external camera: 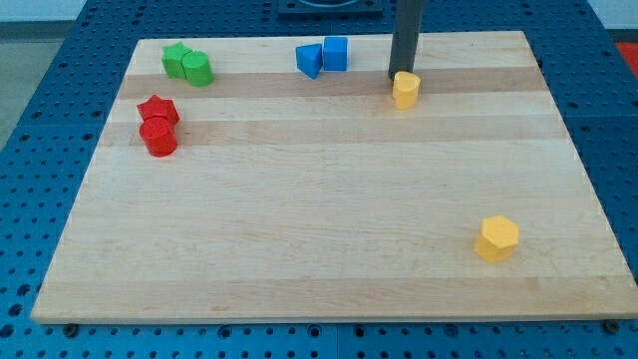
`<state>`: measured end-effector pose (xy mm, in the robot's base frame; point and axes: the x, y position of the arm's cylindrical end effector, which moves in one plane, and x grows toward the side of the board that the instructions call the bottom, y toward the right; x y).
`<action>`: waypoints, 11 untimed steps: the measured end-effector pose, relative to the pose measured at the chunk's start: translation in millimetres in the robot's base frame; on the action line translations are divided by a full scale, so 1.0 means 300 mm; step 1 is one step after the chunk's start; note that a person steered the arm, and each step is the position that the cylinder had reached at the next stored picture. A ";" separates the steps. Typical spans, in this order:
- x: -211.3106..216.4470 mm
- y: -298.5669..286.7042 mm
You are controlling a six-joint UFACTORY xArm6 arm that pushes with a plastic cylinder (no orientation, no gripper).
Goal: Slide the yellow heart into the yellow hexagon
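- Positioned at the far side of the wooden board [329, 249], my tip [394, 77] touches, or all but touches, the far-left edge of the yellow heart [405, 90]; being a bare rod, it has nothing to open, close or clamp, and it only bears against the block.
- Yellow heart: far part of the board, right of centre; yellow hexagon [496, 239]: near-right part, well apart from the heart.
- Contact sits on the side of the heart facing away from the hexagon; judged from this, the placement suits a push toward the near right, along the line joining the two blocks.
- Path between heart and hexagon carries no other block; no detour appears necessary.
- Other blocks lie clear of that path: two blue blocks [322, 57] touching, far centre; a green pair [187, 66] touching, far left; a red star [158, 109] against a red cylinder [159, 138], left side.
- Risk, as a judgement: an off-centre push may rotate the heart and let it slip sideways off the rod.
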<state>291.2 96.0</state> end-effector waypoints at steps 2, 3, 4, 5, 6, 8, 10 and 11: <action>0.114 0.000; 0.191 0.000; 0.267 0.000; 0.273 0.008; 0.275 0.041; 0.362 0.092; 0.505 0.118; 0.557 0.150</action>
<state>458.2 141.0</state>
